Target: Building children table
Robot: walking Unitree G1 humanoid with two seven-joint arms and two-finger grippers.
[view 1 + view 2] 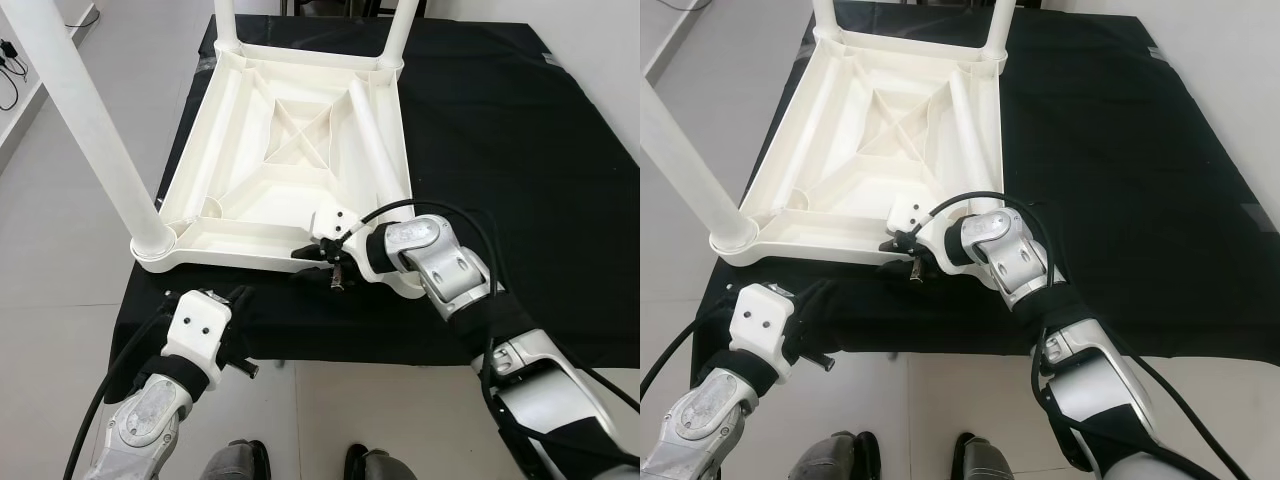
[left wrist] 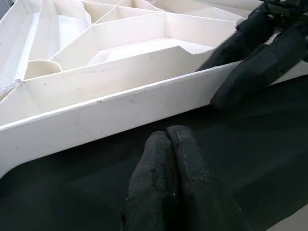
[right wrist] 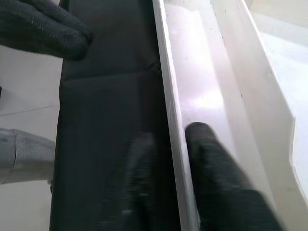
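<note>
Pale tile floor (image 1: 90, 330), desk (image 1: 500, 150) under a black cloth. The white kids' table (image 1: 290, 160) lies upside down on it, three legs up. Right hand (image 1: 322, 259) pinches its near rim, one finger each side. Left hand (image 2: 169, 144) is closed, empty, just off that rim by the desk's front edge.

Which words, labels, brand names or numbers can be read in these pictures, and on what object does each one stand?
None: there is no text to read.
The white table, lying upside down on the black cloth, bears no print or label.
The left gripper and right gripper show no marking either.
</note>
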